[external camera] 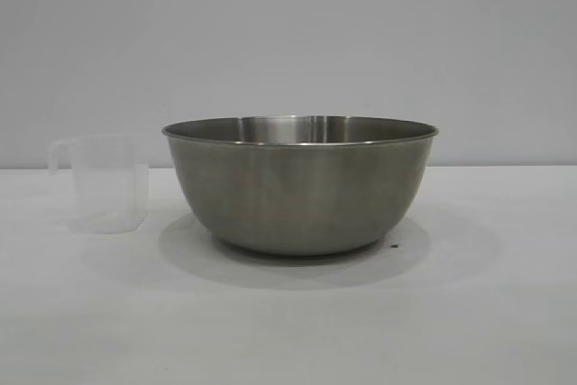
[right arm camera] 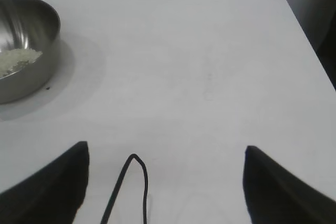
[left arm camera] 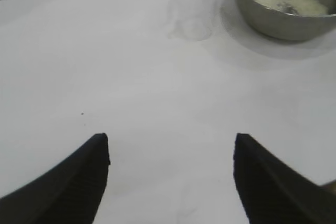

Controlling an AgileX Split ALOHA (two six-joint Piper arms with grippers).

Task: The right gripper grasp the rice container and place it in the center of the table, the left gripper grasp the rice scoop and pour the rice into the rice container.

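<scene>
A: Quick pass. Where's the rice container (external camera: 300, 188)?

B: Upright on the white table (external camera: 505, 313), about mid-frame in the exterior view. Steel bowl, thin rolled rim, soft shadow ringing its base.

A: Rice scoop (external camera: 104, 184)?

B: Left of the bowl in the exterior view, standing upright, looped handle pointing away from the bowl. Close beside it, not touching. Looks empty as far as the clear plastic shows. In the left wrist view it's only a faint translucent shape next to the bowl.

A: Rice (left arm camera: 292, 4)?

B: In the bottom of the bowl, a small pale heap. The right wrist view shows it too, low against the inner wall. The exterior view can't see inside.

A: Left gripper (left arm camera: 170, 169)?

B: Jaws apart, holding nothing, bare table between the two black fingertips (left arm camera: 84, 174). It sits over the table well back from scoop and bowl, both farther off in its view.

A: Right gripper (right arm camera: 165, 174)?

B: Same deal: jaws spread wide, nothing in them. A thin black cable (right arm camera: 131, 187) loops up between the fingers. The bowl is well off to one side of its view, table edge and rounded corner visible beyond.

A: Arms in the exterior view?

B: Neither shows there. One tiny dark speck (external camera: 393, 245) on the table by the bowl's base.
</scene>
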